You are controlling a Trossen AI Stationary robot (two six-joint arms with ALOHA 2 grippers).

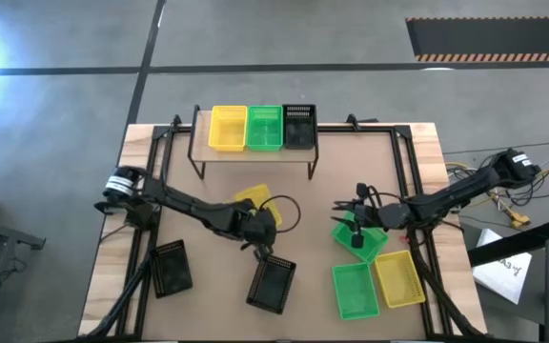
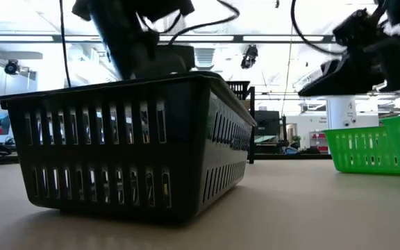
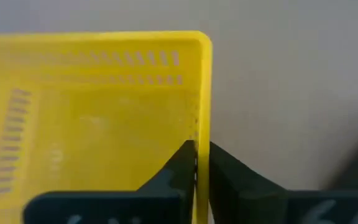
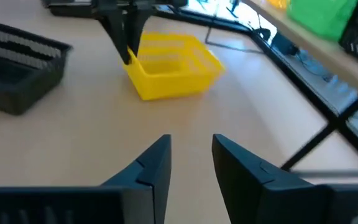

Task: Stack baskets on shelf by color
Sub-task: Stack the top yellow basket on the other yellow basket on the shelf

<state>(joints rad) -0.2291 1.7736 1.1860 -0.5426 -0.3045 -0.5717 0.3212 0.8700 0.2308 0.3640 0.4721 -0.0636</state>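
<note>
The shelf (image 1: 255, 152) stands at the table's far edge and carries a yellow (image 1: 228, 128), a green (image 1: 264, 128) and a black basket (image 1: 299, 126) side by side. My left gripper (image 1: 258, 221) is shut on a yellow basket (image 1: 252, 199) at mid-table, also seen in the right wrist view (image 4: 173, 65). My right gripper (image 4: 191, 155) is open and hovers over bare table to that basket's right, just beyond a green basket (image 1: 360, 243). Another green (image 1: 354, 290) and a yellow basket (image 1: 398, 278) lie near right. Two black baskets (image 1: 172, 267) (image 1: 273, 284) lie near left. My left gripper pinches one side wall of the yellow basket at its rim (image 3: 201, 134), one finger (image 3: 182, 165) inside the basket and the other (image 3: 229, 174) outside. The fingers come from above, pointing down (image 4: 126, 37). The basket is upright and seems to rest on the table.
The low view is mostly filled by the nearer black basket (image 2: 130, 139), with green baskets (image 2: 363, 149) at its right. Black frame rails (image 1: 410, 181) run along the table's left, right and far sides. Bare tabletop lies between the shelf and the grippers.
</note>
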